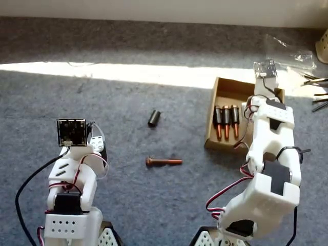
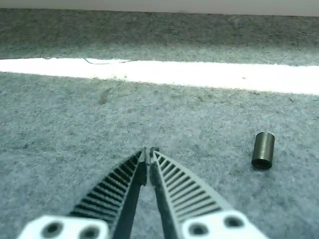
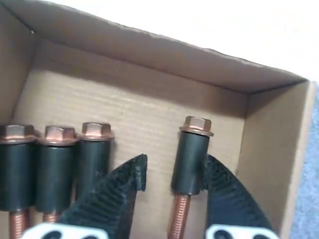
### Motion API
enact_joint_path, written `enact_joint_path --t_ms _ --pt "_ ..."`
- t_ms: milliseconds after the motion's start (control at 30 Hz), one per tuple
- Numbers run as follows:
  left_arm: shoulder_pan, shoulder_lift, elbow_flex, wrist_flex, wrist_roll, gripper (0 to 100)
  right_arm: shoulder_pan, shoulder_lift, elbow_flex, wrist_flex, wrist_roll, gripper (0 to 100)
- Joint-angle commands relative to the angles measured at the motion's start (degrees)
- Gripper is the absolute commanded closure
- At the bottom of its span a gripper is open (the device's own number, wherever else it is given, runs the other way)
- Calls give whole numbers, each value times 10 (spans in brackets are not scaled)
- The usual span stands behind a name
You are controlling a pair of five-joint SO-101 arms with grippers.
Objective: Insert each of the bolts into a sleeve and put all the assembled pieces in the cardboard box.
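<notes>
Our left gripper [image 2: 149, 154] is pressed together, with the loose sleeve [image 2: 263, 150] off to its right and a bit farther out, closest to that arm. The bolt [image 1: 164, 162] lies crosswise, head left. The right gripper [image 3: 175, 162] is spread around a fourth assembled piece [image 3: 192, 159] in the cardboard box [image 3: 149, 94].

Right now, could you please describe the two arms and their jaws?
Both arms are white printed shells with black servos and red, white and black cables. The left arm has pale ribbed jaws; the right arm has black ribbed ones.
</notes>
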Motion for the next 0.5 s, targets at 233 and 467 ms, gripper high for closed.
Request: enact_joint_path --t_ms 233,467 --pt "-6 -5 -6 -13 -2 966 -106 -230 15 135 4 843" --pt "-11 -6 -8 -13 -2 968 -227 -423 90 160 4 843"
